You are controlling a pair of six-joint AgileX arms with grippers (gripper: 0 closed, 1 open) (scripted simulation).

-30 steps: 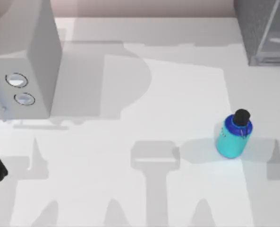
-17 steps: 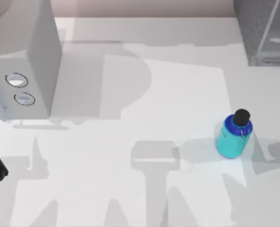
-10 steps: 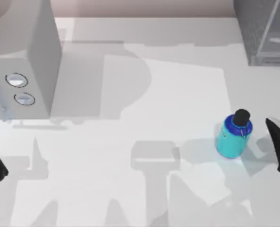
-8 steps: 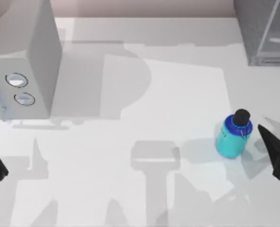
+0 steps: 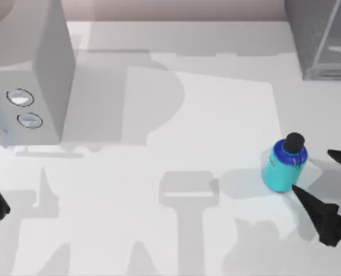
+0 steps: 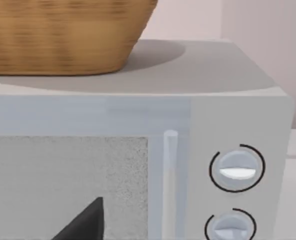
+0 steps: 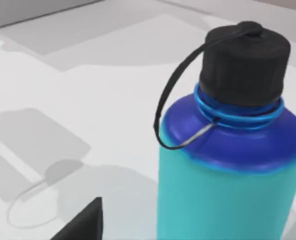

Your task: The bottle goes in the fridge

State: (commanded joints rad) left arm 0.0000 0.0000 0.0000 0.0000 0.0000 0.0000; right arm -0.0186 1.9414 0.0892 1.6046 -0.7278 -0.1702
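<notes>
Cyan bottle (image 5: 283,165) stands upright, black cap up, beside right tool (image 5: 329,179).

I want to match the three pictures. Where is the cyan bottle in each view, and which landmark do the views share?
Top view: the bottle stands upright at the table's right side, just left of the open fingers of the right claw.
Left wrist view: no bottle here; the microwave fronts the camera.
Right wrist view: the bottle is close, black cap up.
Shared landmark: the microwave's two dials link the top and left wrist views.
</notes>
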